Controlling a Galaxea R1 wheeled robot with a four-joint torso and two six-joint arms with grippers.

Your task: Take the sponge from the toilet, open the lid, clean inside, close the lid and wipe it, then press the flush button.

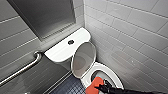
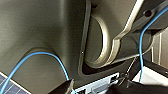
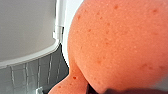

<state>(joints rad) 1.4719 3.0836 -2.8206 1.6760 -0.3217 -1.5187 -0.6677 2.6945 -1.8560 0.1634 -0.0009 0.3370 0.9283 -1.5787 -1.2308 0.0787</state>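
The white toilet (image 1: pixel 113 73) stands in the corner with its lid (image 1: pixel 83 58) raised, grey underside facing me, leaning against the tank (image 1: pixel 60 51). The round dark flush button (image 1: pixel 71 42) sits in the tank top. My right gripper (image 1: pixel 101 87) is shut on the orange-red sponge (image 1: pixel 96 83) at the bowl's near rim. Up close, the porous sponge (image 3: pixel 117 45) looms in front of the raised lid (image 3: pixel 25 27). My left gripper stands open, holding nothing.
A steel grab bar (image 1: pixel 22 68) runs along the left wall below a grey metal panel (image 1: pixel 47 15). White tiled wall (image 1: pixel 130 32) closes the right side. Dark small-tiled floor (image 1: pixel 70 87) lies left of the bowl. A blue cable (image 2: pixel 141 50) crosses dark robot parts.
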